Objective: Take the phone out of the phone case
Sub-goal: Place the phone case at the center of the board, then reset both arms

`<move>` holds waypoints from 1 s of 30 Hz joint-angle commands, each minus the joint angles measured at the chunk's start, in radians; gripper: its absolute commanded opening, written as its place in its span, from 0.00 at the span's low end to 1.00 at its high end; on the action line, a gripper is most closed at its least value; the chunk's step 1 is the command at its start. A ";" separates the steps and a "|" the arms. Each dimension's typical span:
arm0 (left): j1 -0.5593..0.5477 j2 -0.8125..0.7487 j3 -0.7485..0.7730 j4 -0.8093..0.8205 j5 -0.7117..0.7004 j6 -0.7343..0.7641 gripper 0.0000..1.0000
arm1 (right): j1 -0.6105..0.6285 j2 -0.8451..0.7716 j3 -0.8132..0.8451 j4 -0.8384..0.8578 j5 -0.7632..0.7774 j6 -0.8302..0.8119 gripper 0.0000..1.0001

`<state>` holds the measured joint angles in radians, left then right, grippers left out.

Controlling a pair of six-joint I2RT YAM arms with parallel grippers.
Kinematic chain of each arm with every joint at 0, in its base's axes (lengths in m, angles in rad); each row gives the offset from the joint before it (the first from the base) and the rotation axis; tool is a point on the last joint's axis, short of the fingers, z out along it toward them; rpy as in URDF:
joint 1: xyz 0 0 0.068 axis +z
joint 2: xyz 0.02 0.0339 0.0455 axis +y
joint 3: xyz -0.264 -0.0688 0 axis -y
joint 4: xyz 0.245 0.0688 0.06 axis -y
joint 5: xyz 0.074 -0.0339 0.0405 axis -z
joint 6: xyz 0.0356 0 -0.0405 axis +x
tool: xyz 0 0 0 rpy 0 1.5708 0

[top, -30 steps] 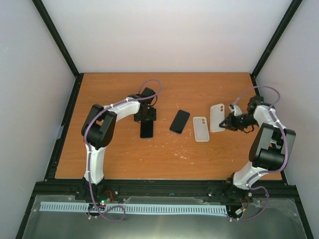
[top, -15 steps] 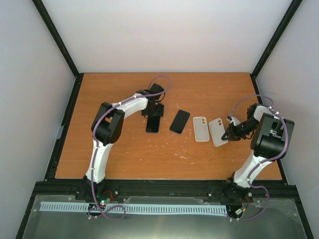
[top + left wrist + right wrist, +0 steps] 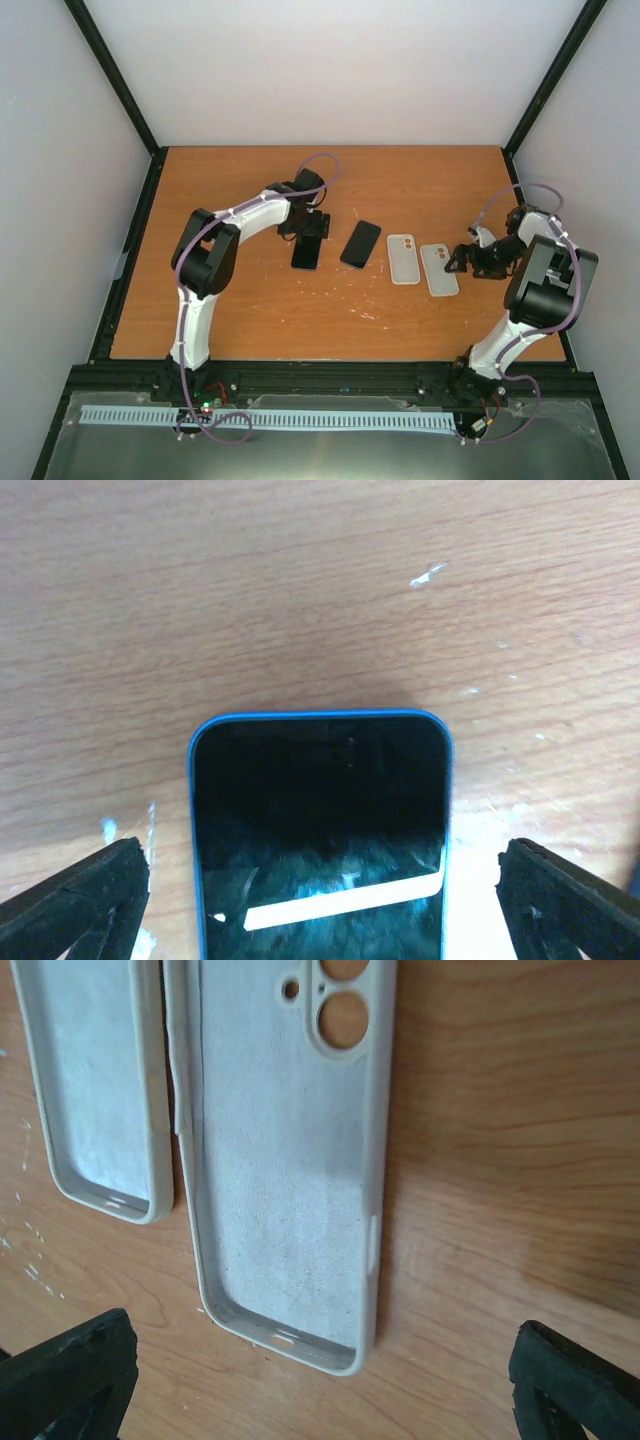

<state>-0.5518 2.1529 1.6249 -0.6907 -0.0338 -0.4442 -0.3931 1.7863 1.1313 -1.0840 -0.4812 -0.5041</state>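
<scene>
A phone (image 3: pixel 318 820) with a black screen and blue rim lies face up on the wooden table (image 3: pixel 250 310). In the top view this phone (image 3: pixel 306 254) sits left of centre. My left gripper (image 3: pixel 320 905) is open, one finger on each side of the phone and clear of its edges; from above the left gripper (image 3: pixel 309 230) hangs over the phone's far end. An empty beige phone case (image 3: pixel 285 1160) lies open side up, in the top view the right-hand case (image 3: pixel 438 270). My right gripper (image 3: pixel 320 1390) is open at its near end, holding nothing; from above it (image 3: pixel 462 259) is just right of the case.
A second empty beige case (image 3: pixel 403 259) lies beside the first, at the left edge of the right wrist view (image 3: pixel 95 1090). A second dark phone (image 3: pixel 360 244) lies between the blue-rimmed phone and the cases. Black frame rails border the table.
The right gripper has let go of the beige case, which now lies flat beside the other case. The left gripper has opened wider around the phone, which it carried slightly right.
</scene>
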 commanded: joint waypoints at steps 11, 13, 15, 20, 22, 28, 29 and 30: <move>0.072 -0.389 -0.109 0.030 0.041 0.082 1.00 | -0.039 -0.367 0.025 0.192 -0.102 0.000 1.00; 0.107 -0.462 -0.125 0.027 0.020 0.085 1.00 | -0.036 -0.442 0.033 0.209 -0.150 -0.032 1.00; 0.133 -0.525 -0.135 0.023 -0.016 0.099 1.00 | -0.025 -0.524 0.033 0.268 -0.162 0.006 1.00; 0.147 -0.647 -0.146 0.045 -0.171 0.174 0.99 | 0.055 -0.663 0.042 0.448 -0.029 0.218 1.00; 0.155 -0.693 -0.167 0.090 -0.218 0.207 0.99 | 0.100 -0.688 0.038 0.505 0.033 0.292 1.00; 0.188 -0.836 -0.231 0.213 -0.266 0.222 1.00 | 0.209 -0.668 0.075 0.576 0.145 0.519 1.00; 0.188 -0.867 -0.261 0.250 -0.273 0.234 1.00 | 0.209 -0.678 0.073 0.598 0.137 0.550 1.00; 0.188 -0.896 -0.286 0.283 -0.287 0.240 1.00 | 0.209 -0.693 0.064 0.629 0.126 0.576 1.00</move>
<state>-0.3737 1.3560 1.4071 -0.5465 -0.2481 -0.2653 -0.1959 1.1145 1.1770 -0.5739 -0.4046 -0.1181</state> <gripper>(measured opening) 0.996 0.999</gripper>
